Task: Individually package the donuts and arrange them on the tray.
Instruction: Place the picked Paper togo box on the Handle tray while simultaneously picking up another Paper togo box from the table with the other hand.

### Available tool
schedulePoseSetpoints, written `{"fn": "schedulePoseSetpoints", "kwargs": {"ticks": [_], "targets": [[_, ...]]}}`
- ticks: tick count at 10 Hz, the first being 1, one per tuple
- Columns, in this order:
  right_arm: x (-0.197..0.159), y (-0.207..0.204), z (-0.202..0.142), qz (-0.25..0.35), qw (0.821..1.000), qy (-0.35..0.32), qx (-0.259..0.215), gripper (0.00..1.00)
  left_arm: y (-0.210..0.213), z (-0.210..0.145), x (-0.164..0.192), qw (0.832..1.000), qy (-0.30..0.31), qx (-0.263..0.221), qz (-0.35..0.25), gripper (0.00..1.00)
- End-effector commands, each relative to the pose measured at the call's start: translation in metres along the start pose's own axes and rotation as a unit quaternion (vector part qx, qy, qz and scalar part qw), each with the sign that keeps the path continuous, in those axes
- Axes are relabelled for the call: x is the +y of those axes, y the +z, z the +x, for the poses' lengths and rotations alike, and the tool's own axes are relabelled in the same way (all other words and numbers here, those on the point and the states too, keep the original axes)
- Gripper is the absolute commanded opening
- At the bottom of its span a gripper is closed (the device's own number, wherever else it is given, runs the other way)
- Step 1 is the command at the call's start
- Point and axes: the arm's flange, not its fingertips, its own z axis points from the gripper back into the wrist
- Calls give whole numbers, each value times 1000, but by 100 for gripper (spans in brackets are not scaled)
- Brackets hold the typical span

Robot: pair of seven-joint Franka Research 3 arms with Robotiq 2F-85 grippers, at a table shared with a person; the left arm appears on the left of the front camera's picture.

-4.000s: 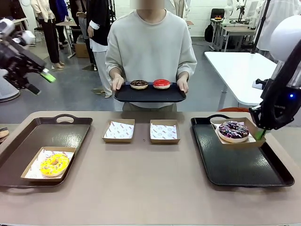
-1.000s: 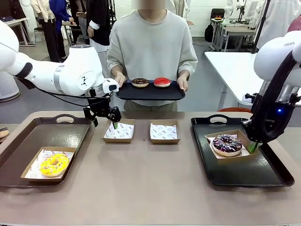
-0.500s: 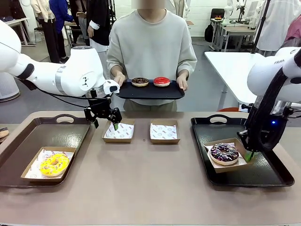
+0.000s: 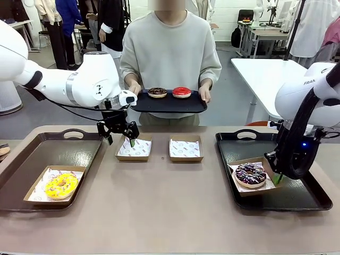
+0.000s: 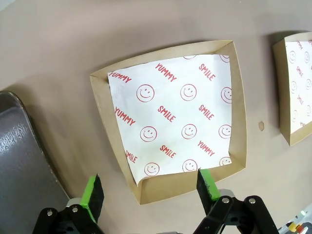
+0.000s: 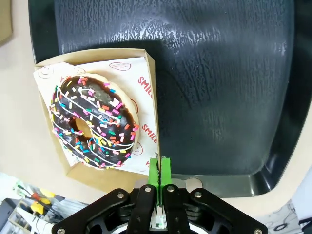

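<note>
Right gripper (image 6: pixel 159 165), clenched on the rim of a square brown cardboard box (image 6: pixel 150 83), is seemingly setting the dark sprinkled ring donut (image 6: pixel 92 122) just beyond its fingertips onto a black tray (image 6: pixel 219 97), release likely next; left gripper (image 5: pixel 148 184) is hovering spread above an empty paper-lined box (image 5: pixel 238 97).

txt | liner (image 5: pixel 170 122) in box (image 5: pixel 165 187) | "YUMMY", "SMILE" (red, w/ smileys)

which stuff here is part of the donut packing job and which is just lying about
Job: yellow donut, sprinkled donut, sprinkled donut's box, brown donut, red donut, left empty box, right empty box, left tray, right tray, serving tray.
Lying about: white side table.
</note>
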Motion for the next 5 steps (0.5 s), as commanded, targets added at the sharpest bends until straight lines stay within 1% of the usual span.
{"fn": "schedulePoseSetpoints", "kwargs": {"ticks": [1, 4, 5], "targets": [[-2, -6, -2, -28, 1000, 3, -7, 1, 0, 6, -1, 1000, 0, 13, -12, 100], [0, -3, -7, -53, 998, -6, -23, 1, -1, 7, -1, 1000, 0, 16, -13, 100], [0, -5, -7, -51, 999, -4, -14, 1, -2, 7, -1, 1000, 2, 17, -13, 100]]}}
